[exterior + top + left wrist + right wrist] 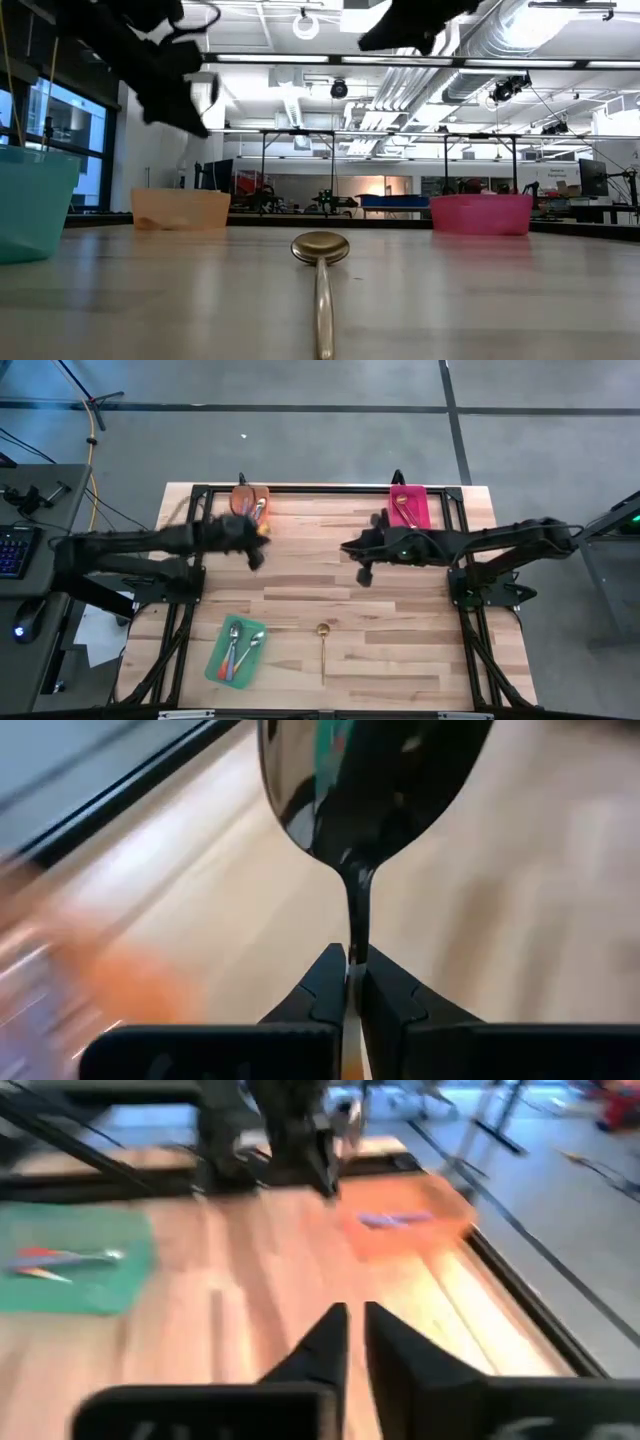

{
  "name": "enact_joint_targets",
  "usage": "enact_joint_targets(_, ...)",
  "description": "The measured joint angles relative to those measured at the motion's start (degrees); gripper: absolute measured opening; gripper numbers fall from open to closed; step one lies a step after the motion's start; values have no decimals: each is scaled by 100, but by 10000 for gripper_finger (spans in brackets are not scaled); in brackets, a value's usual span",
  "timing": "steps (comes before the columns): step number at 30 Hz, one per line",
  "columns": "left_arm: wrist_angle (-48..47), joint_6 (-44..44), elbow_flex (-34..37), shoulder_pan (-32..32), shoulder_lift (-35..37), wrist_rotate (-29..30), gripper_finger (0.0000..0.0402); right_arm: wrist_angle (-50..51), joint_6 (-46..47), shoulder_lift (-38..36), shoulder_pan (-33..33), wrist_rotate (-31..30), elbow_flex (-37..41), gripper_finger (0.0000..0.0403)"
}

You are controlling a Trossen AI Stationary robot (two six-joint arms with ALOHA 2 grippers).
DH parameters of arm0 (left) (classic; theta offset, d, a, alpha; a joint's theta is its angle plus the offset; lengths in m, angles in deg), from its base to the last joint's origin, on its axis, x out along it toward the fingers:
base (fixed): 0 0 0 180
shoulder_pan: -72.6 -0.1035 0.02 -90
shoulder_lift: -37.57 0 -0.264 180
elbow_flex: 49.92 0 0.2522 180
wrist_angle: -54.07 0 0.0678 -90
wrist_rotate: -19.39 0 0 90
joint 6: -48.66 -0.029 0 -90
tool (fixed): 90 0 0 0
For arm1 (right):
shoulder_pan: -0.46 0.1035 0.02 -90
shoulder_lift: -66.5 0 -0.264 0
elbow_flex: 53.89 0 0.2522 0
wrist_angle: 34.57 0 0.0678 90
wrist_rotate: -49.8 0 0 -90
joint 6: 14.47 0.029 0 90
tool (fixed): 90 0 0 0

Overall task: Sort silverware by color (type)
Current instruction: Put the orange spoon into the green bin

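Observation:
My left gripper (256,550) hovers above the table just near of the orange tray (250,499), shut on a spoon whose silver bowl (372,780) sticks out past the fingers. My right gripper (355,1330) hangs shut and empty over the table's middle right (364,572). One gold spoon (323,644) lies flat on the wood near the front, its handle facing the low camera. The green tray (237,650) holds spoons with reddish handles (45,1262). A purple-blue spoon (393,1218) lies in the orange tray, a gold one (402,503) in the pink tray (411,506). My left gripper pinches the spoon between its two fingertips (325,982) at the thin neck (357,925) just below the bowl. The spoon runs along the fingers, bowl outward, lifted clear of the table. The handle behind the fingertips is partly visible between the fingers.
Black frame rails (320,488) run along the table's far edge and sides. Bare wood (400,650) spreads across the middle and the near right. To the left of the table stands a desk with a keyboard (15,550).

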Motion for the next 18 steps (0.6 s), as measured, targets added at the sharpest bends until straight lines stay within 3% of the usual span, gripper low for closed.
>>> enact_joint_targets(4, -1686, -345, -728, -1448, 53, -529, 4, 552, 168, -65, -4, -363, 1, 11)
enact_joint_targets(9, -1888, -844, -1163, -2862, -513, -1511, 4, 649, 221, 124, 58, -423, 9, 4)
enact_joint_targets(13, -1575, -966, -1269, -3197, -931, -1972, 4, 742, 129, 171, 134, -506, 9, 2)
enact_joint_targets(18, -870, -979, -1268, -2969, -1012, -2334, 3, 910, 101, 194, 108, -504, 9, 0)
